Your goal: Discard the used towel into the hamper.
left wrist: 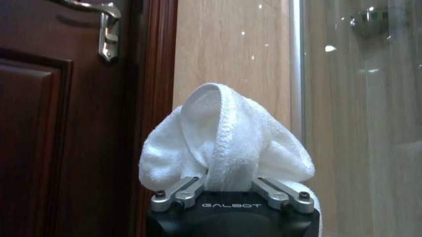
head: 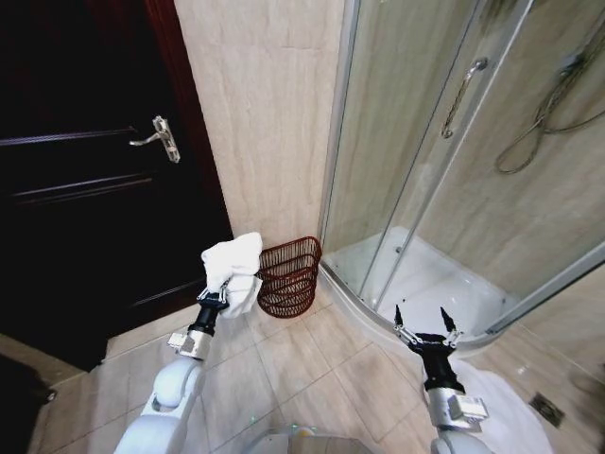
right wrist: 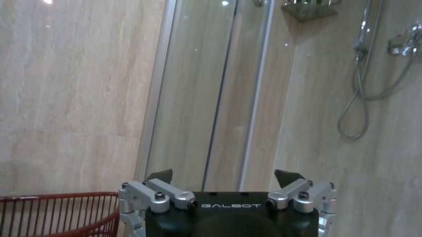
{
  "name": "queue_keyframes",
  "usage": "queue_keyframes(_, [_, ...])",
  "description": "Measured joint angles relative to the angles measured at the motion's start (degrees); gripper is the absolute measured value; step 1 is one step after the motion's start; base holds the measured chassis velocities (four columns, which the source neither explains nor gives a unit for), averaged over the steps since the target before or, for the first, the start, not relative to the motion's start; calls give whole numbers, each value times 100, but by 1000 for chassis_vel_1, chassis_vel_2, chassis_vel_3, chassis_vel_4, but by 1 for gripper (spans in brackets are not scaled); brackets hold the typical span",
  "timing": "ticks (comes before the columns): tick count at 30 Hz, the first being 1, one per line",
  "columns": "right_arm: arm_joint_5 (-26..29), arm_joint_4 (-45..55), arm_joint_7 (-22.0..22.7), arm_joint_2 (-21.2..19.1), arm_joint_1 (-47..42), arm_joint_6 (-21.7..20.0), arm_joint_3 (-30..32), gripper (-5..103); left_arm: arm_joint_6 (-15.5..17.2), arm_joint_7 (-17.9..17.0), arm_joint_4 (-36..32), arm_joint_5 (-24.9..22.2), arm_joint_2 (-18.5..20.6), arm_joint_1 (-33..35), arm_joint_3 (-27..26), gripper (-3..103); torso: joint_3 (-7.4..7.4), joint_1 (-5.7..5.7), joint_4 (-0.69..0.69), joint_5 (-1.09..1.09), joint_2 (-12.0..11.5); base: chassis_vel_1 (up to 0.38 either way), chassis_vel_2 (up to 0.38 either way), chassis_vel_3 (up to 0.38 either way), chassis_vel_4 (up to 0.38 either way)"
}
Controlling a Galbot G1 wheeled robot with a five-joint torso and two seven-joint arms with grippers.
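A white towel (head: 234,268) hangs bunched in my left gripper (head: 216,291), which is shut on it just left of the hamper (head: 289,276). The left wrist view has the towel (left wrist: 224,143) draped over the left gripper (left wrist: 228,185), covering its fingertips. The hamper is a dark red-brown wire basket standing on the floor against the tiled wall; its rim (right wrist: 59,200) also appears in the right wrist view. My right gripper (head: 425,322) is held open above the floor by the shower's curb, with nothing between its fingers (right wrist: 289,177).
A dark wooden door (head: 95,180) with a metal handle (head: 159,135) stands at the left. A glass shower enclosure (head: 454,189) with a white tray (head: 435,284) takes up the right. A floor drain (head: 550,408) lies at the lower right on the tiled floor.
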Motion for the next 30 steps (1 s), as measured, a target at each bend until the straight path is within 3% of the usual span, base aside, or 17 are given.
queue_keyframes(11, [-137, -100, 16, 0, -32, 184, 3, 100, -1, 9, 23, 43, -25, -33, -8, 8, 12, 11, 0, 0, 16, -158, 161, 146, -160])
queue_keyframes(20, [-69, -151, 32, 0, -13, 196, -18, 100, 102, 129, -13, 267, -53, -161, 183, 8, 13, 9, 1, 1, 27, 1, 8, 3, 2])
queue_keyframes(23, [-68, -220, 33, 0, 55, 192, -17, 100, 393, 166, 167, 362, -67, -697, 614, 8, 16, 9, 0, 1, 29, 0, 0, 0, 0])
queue_keyframes(28, [-74, -230, 33, 0, 84, 177, -8, 100, 481, 90, 556, 495, -84, -1264, 1016, 8, 19, 12, 0, 0, 29, 0, 0, 0, 0])
queue_keyframes(30, [-85, -193, 32, 0, 117, 143, 11, 100, 598, -14, 938, 525, -88, -1895, 1399, 8, 20, 13, 1, 1, 31, 0, 0, 0, 0])
